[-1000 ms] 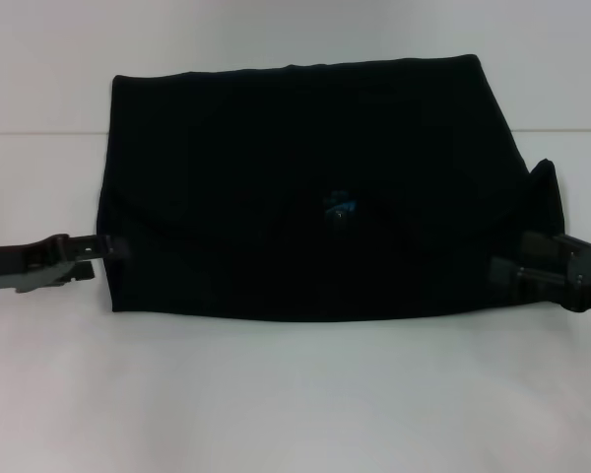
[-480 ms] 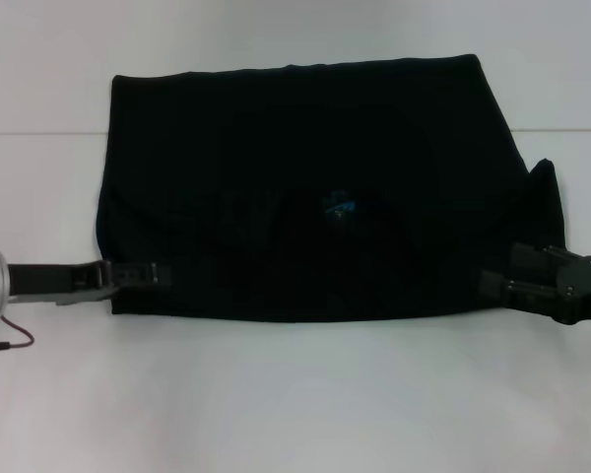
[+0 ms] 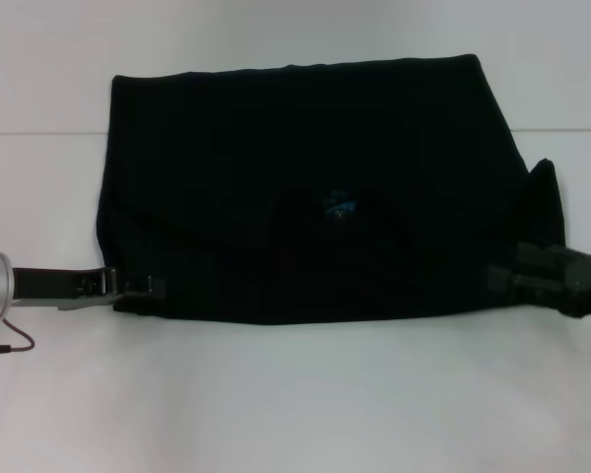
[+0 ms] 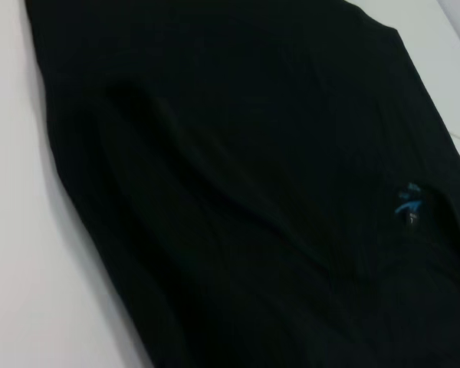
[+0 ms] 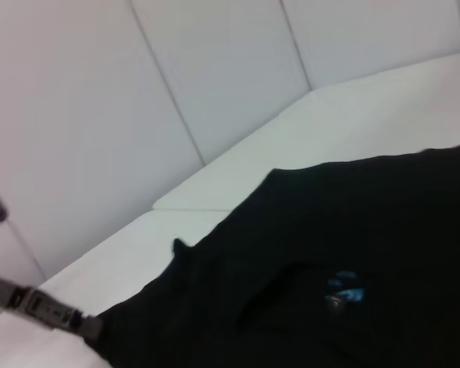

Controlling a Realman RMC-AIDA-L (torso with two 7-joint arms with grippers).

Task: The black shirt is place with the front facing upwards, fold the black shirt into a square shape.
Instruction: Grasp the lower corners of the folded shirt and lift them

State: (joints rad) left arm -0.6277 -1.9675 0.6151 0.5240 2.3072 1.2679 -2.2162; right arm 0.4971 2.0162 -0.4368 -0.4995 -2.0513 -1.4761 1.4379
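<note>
black jaws on both sides, and i cannot tell how either pair stands: they merge into the dark cloth. left gripper [image 3: 143, 287] sits low at the shirt's near left corner, tip touching or just under the hem, its slim dark arm running out to a silver cuff at the frame edge. the same gripper shows far off in the right wrist view [image 5: 80, 322], at the cloth's corner. right gripper [image 3: 507, 278] is at the near right corner, against the edge, body trailing off to the right.

large black short-sleeved cloth shirt [image 3: 305, 187] lies folded on the white bench [image 3: 295, 394] as a wide rectangle, plain side up, far edge near the bench's back seam. small blue neck label [image 3: 340, 206] shows roughly mid-cloth, also seen in the left wrist view [image 4: 408, 205] and the right wrist view [image 5: 345, 285]. a small flap of cloth sticks up at the right side, just beyond the right gripper. thin dark cable [image 3: 10, 343] lies on the bench under the left arm.
</note>
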